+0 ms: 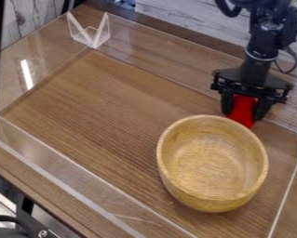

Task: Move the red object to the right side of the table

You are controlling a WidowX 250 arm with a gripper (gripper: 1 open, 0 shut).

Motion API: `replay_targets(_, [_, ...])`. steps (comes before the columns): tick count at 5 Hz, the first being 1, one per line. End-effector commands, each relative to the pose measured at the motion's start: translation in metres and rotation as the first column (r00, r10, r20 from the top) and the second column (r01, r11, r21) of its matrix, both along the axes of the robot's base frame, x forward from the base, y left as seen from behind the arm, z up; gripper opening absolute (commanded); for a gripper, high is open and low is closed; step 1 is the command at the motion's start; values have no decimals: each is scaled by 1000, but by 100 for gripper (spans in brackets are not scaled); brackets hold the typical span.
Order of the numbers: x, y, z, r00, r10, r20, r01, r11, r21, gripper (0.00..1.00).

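Red object (244, 111): on the right part of the table, at about two o'clock from the middle of the tabletop, just beyond the bowl's rim.
Table (101, 102): brown wood grain, with low clear walls along its edges.
Bowl (213, 165): round, light wood, at about four o'clock on the tabletop.
Clear wire-like piece (89, 31): at about eleven o'clock, near the far edge.
Room: pale weathered boards beyond the far edge; dark cables at seven o'clock, off the table.
Object and pincer: the red fruit shows below and between the dark fingers of the gripper (248, 93), partly covered by them.
Pincer state: cannot tell whether it clasps the fruit or stands loose around it.
Arm (267, 35): black, comes in from one o'clock, pointing down with a slight lean.
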State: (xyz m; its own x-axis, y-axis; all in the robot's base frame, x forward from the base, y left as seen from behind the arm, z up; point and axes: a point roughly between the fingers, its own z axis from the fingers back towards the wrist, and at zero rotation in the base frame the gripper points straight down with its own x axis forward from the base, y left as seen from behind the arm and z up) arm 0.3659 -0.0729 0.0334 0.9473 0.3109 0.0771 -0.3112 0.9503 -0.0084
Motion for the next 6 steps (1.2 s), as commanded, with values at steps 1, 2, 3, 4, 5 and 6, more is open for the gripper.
replay_targets(1, [8, 7, 27, 996, 22, 87, -20, 999, -26, 0])
replay_targets(2, [8, 11, 21, 996, 37, 85, -35, 999, -34, 100])
replay_targets(3, [8, 15, 34, 990, 96, 99, -92, 995, -46, 0])
replay_targets(4, [10, 19, 51, 982, 150, 118, -143, 988, -63, 0])
replay_targets(5, [12, 22, 53, 972, 204, 117, -196, 978, -71, 100])
replay_targets(6, [13, 25, 53, 960, 254, 119, -246, 966, -76, 0])
